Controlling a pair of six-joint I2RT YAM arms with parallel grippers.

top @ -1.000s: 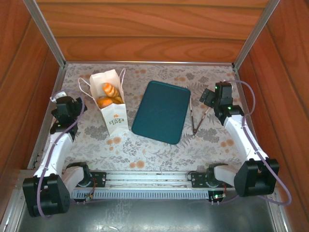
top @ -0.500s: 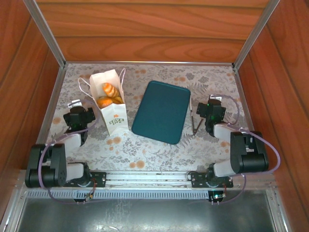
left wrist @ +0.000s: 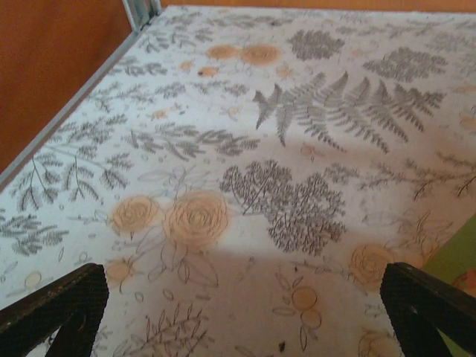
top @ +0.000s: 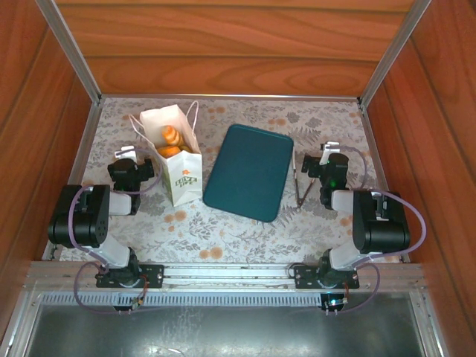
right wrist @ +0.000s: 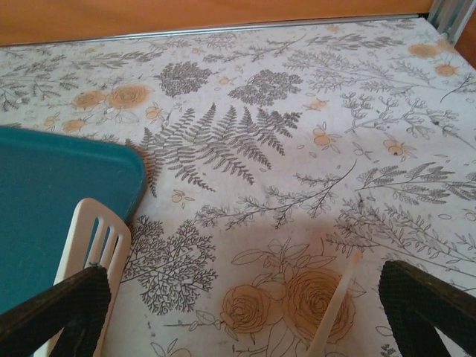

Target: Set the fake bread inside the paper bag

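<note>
Inside the paper bag [top: 181,172] sits the fake bread [top: 172,139], so the job looks done, which may be why the left tool [left wrist: 242,305] and right tool [right wrist: 242,305] rest low, each spread wide apart, holding nothing.

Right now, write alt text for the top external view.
A white paper bag holding golden fake bread stands on a floral table, left of an empty teal tray and tongs. The left claw and right claw are open at either side, holding nothing.
</note>
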